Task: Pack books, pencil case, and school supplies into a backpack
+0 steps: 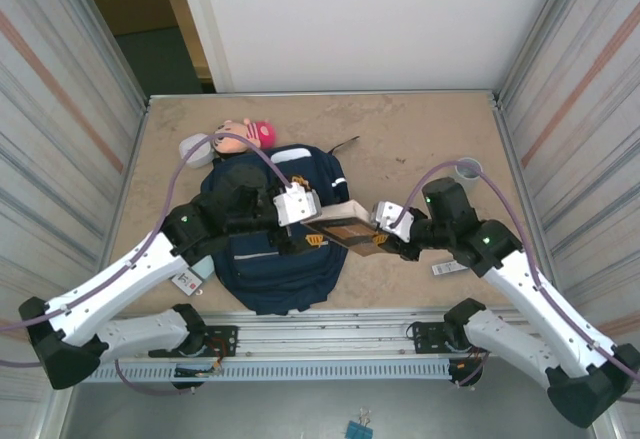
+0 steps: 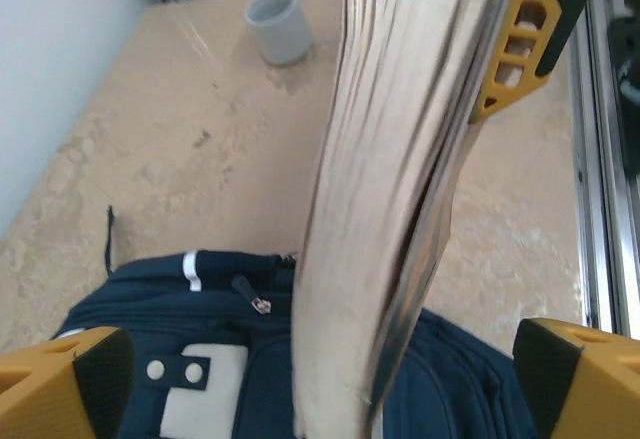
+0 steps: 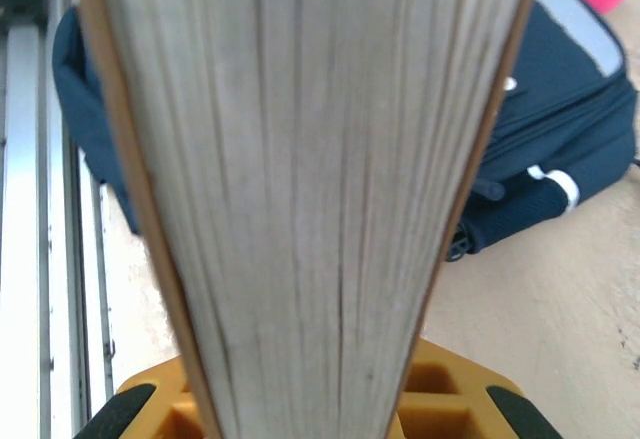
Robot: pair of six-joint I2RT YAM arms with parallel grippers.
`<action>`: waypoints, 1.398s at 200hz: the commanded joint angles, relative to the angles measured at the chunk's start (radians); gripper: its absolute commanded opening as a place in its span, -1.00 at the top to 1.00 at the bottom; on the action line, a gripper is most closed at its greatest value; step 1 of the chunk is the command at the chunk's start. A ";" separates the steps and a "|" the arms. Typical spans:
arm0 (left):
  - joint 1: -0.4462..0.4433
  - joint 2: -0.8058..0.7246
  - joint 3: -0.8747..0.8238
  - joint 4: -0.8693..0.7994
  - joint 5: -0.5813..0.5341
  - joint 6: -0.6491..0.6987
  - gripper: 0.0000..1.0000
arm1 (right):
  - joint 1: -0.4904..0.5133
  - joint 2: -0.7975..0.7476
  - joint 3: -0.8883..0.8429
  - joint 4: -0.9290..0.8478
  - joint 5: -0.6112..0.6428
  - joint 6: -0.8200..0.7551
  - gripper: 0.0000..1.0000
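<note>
Nearest the front edge, a black-and-white card pack (image 1: 186, 281) is lying beside the left arm, and a slim white-and-black bar (image 1: 448, 269) is lying beside the right arm. Just beyond them, the navy backpack (image 1: 280, 259) is lying flat on the tan table (image 1: 400, 139), left of centre. The right gripper (image 1: 388, 227) is pinching a brown book (image 1: 350, 231) with an orange-tan cover, its fingers narrowed on it, and is holding it in the air above the backpack's right edge. The left gripper (image 1: 310, 209) is facing the book's other end with its jaws spread wide. Its wrist camera is showing the page edges passing between the yellow fingertips (image 2: 60, 379), apparently without touching them, though contact is hard to judge. Farther back, a grey cup (image 1: 467, 171) is standing at the right. A white rounded box (image 1: 195, 149) and a pink toy (image 1: 255, 136) are lying at the far left.
</note>
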 commanded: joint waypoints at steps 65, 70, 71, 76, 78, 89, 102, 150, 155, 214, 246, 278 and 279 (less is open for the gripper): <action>0.036 0.092 0.030 0.029 0.244 0.017 0.55 | -0.015 0.043 0.095 0.115 -0.127 -0.034 0.68; 0.051 0.079 0.019 0.049 0.277 0.004 0.72 | -0.045 0.032 0.086 0.132 -0.145 -0.010 0.49; 0.055 0.077 0.018 0.052 0.283 0.001 0.75 | -0.052 0.030 0.085 0.136 -0.152 -0.005 0.46; 0.073 0.060 0.002 0.078 0.318 -0.015 0.87 | -0.087 0.017 0.071 0.159 -0.182 0.023 0.31; 0.079 0.054 -0.004 0.088 0.333 -0.021 0.90 | -0.102 0.011 0.065 0.167 -0.195 0.038 0.25; 0.119 0.013 -0.040 0.153 0.407 -0.061 1.00 | -0.217 -0.025 0.025 0.224 -0.304 0.131 -0.07; 0.164 -0.034 -0.083 0.246 0.486 -0.137 1.00 | -0.365 -0.071 -0.043 0.338 -0.452 0.293 -0.32; 0.279 -0.119 -0.167 0.543 0.664 -0.393 1.00 | -0.592 -0.148 -0.237 0.770 -0.785 0.844 -0.90; 0.280 -0.117 -0.165 0.556 0.668 -0.406 1.00 | -0.582 -0.144 -0.241 0.790 -0.789 0.863 -0.92; 0.284 -0.053 -0.169 0.723 0.703 -0.539 1.00 | -0.378 -0.083 -0.222 1.068 -0.754 1.029 -0.35; 0.286 -0.040 -0.191 0.700 0.607 -0.536 0.61 | -0.384 -0.014 -0.195 1.221 -0.712 1.173 1.00; 0.295 -0.106 -0.171 0.387 0.369 -0.337 -0.48 | -0.516 -0.066 -0.211 1.189 -0.571 1.228 1.00; 0.295 -0.109 -0.169 0.370 0.360 -0.328 -0.49 | -0.521 -0.069 -0.212 1.184 -0.564 1.228 1.00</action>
